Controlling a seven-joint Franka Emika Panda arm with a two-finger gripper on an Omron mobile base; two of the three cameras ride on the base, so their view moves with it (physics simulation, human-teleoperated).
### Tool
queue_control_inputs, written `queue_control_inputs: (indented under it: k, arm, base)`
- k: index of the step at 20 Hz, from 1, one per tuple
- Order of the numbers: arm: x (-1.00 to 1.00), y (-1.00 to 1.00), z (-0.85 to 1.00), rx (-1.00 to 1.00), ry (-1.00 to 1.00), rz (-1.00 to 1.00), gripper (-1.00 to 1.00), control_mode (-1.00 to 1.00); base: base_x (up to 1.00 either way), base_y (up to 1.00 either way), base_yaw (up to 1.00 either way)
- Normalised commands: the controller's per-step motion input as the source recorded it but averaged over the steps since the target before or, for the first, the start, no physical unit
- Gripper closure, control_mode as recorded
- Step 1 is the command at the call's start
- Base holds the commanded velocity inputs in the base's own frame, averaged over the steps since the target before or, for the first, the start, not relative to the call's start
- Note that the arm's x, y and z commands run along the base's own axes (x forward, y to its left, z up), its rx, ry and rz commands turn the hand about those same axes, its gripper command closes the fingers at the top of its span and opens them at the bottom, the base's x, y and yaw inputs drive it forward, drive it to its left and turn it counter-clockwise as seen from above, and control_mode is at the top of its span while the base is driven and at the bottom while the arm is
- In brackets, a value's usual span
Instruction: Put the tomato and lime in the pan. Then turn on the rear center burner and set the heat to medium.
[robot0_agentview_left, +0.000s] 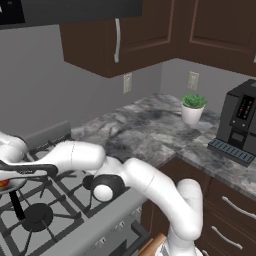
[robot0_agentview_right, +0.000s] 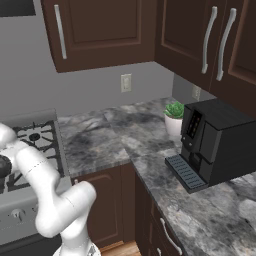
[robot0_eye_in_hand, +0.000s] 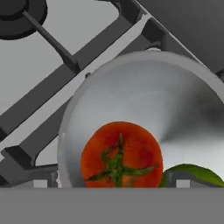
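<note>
The gripper (robot0_eye_in_hand: 110, 183) is seen open in the hand view: its fingertips (robot0_eye_in_hand: 40, 183) are spread wide at the bottom edge, and nothing is clasped between them. The tomato (robot0_eye_in_hand: 120, 153) is framed between the tips with a gap left on either side, so it is not touched. It is lying in the pan (robot0_eye_in_hand: 131, 78), stem side turned up toward the camera. The lime (robot0_eye_in_hand: 191, 174) is found in the pan as well, just beside the tomato on its right and partly cut off by the bottom of the view; whether the two fruits are touching cannot be told. The rest of the pan's shiny floor is left bare.

The pan is set on the black grates (robot0_eye_in_hand: 52, 41) of the stove (robot0_agentview_left: 75, 200), and a dark burner disc (robot0_eye_in_hand: 17, 13) is seen beyond it in the upper left corner of the hand view. Which burner is covered by the pan cannot be told.

In the left base view the arm (robot0_agentview_left: 150, 182) is stretched leftward over the stove. To the right, a potted plant (robot0_agentview_left: 192, 107) and a black coffee machine (robot0_agentview_left: 242, 125) are placed on the marbled counter (robot0_agentview_left: 140, 125).
</note>
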Motion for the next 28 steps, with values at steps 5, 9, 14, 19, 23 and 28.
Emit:
queue_control_inputs:
  k: [5, 9, 14, 19, 23, 28]
  arm:
    - [-0.64, -0.56, 0.45, 0.13, -0.18, 0.00, -1.00, -1.00]
    - [-0.44, -0.71, 0.43, 0.13, -0.13, 0.00, -1.00, -1.00]
    - [-0.45, -0.76, 0.36, 0.12, -0.15, 0.00, -1.00, -1.00]
    - [-0.46, -0.77, 0.23, 0.15, -0.13, 0.00, -1.00, -1.00]
    - [-0.32, -0.89, -0.02, 0.19, -0.15, 0.00, -1.00, -1.00]
    - [-0.18, -1.00, -0.08, 0.21, -0.26, 0.00, -1.00, -1.00]
  base:
    - [0.00, 0.00, 0.00]
    - [0.00, 0.00, 0.00]
    - [0.00, 0.00, 0.00]
    - [0.00, 0.00, 0.00]
    - [0.00, 0.00, 0.00]
    - [0.00, 0.00, 0.00]
